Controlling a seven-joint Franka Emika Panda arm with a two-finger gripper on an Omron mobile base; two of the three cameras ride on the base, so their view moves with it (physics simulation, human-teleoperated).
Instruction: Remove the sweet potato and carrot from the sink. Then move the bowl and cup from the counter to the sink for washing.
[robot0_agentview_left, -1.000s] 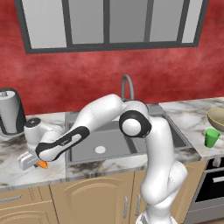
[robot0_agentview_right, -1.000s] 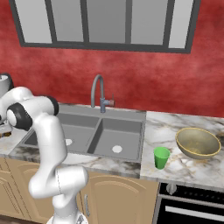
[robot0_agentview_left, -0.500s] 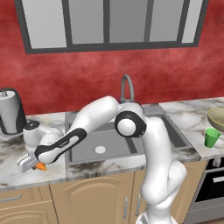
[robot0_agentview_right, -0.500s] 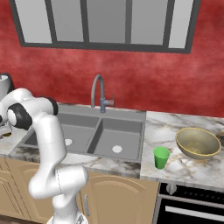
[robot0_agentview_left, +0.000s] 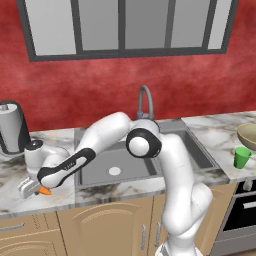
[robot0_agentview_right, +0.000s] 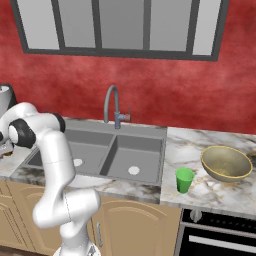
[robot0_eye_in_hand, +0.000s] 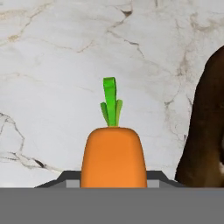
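We held the small bright orange carrot between our part-closed fingers low over the white-grey marble desk, beside the dark brown sweet potato, apparently for release.

The bright orange carrot with a green top has its lower body cut off at the hand view's bottom; the dark brown sweet potato runs off the right edge.
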